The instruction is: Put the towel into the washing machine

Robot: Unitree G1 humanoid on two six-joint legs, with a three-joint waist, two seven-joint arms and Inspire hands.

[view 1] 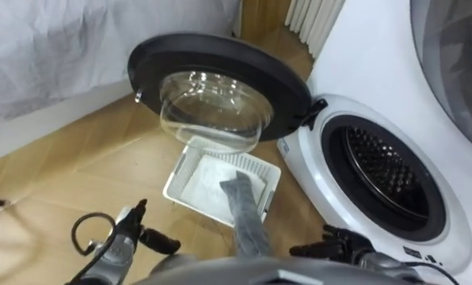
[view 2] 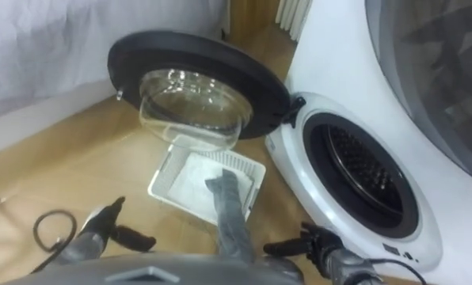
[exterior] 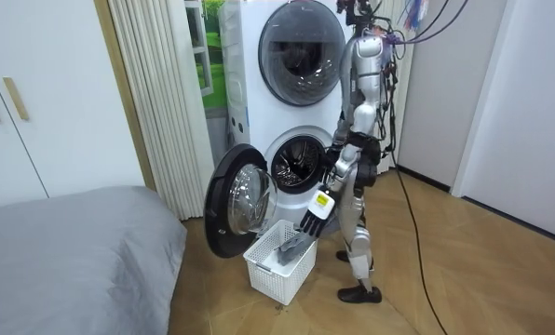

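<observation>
Looking down from the robot's head, a wooden floor fills the left of the scene, with a bed at its far left edge.

Low on the left, the robot's left hand hangs above the floor with its fingers straight and spread apart, holding nothing.

Right of it, the washing machine's round door stands swung wide open. It has a black rim and a bulging clear glass bowl in the middle.

Just below the door, a white slatted basket sits on the floor.

The grey towel lies with its far end inside the basket. It then rises over the basket's near rim toward the robot, and its upper end is hidden under the robot's chest.

Low on the right, the right hand is just beside the towel. It is open, not closed on the cloth.

Farthest right is the white washing machine, its dark round opening showing the perforated metal drum with no towel inside. A second machine is stacked on top of it.

In the room view the robot stands upright right beside the basket, in front of the stacked machines.
</observation>
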